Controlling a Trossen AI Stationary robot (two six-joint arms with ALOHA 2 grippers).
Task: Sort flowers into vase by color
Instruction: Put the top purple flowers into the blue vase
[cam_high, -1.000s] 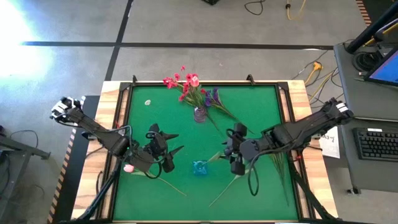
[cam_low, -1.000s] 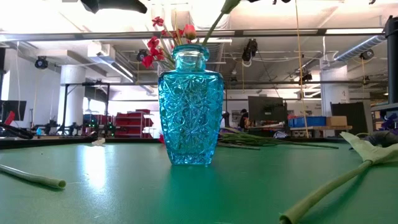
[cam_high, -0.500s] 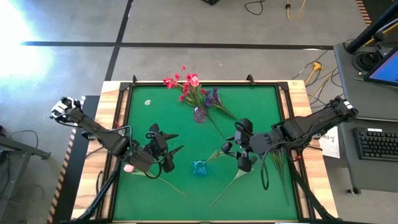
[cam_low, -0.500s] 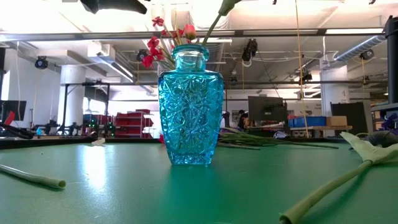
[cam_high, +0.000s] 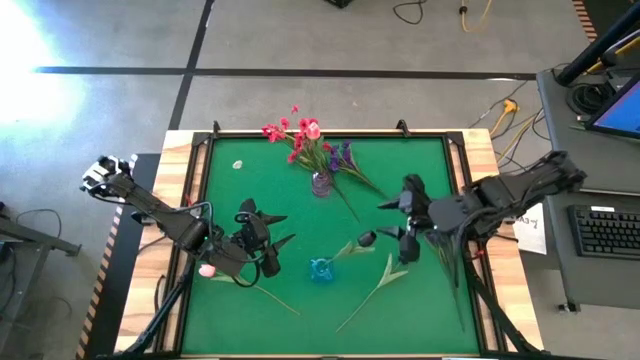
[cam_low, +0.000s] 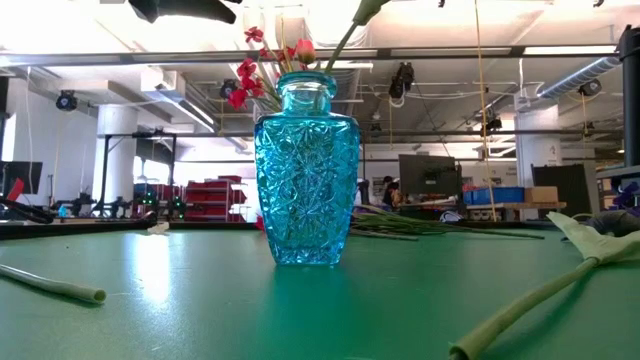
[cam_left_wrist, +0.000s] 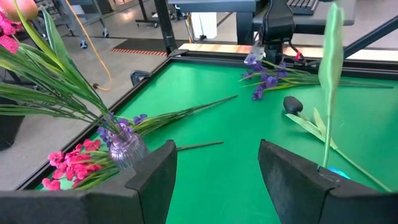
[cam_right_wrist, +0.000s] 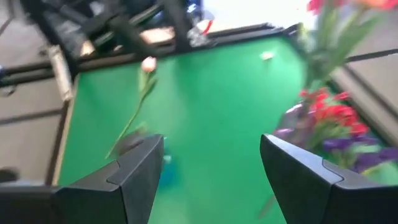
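Right in the blue vase (cam_high: 320, 268) a stem with a dark bud (cam_high: 366, 240) is leaning toward the right gripper (cam_high: 408, 222), which is pulling away with fingers spread and empty, so that drop looks finished. Left of the vase, the left gripper (cam_high: 262, 243) is waiting, open, over a pink tulip (cam_high: 207, 270).

You have two dark, nearly black arms built from chunky jointed segments. The left arm (cam_high: 165, 215) ends at its outer base in a pale grey-and-white block, and a thin black cable loops along it. The right arm (cam_high: 500, 200) is the same matte black. Each gripper has two broad, flat-faced dark grey fingers (cam_left_wrist: 152, 177) with angular, bevelled edges (cam_right_wrist: 140, 168).
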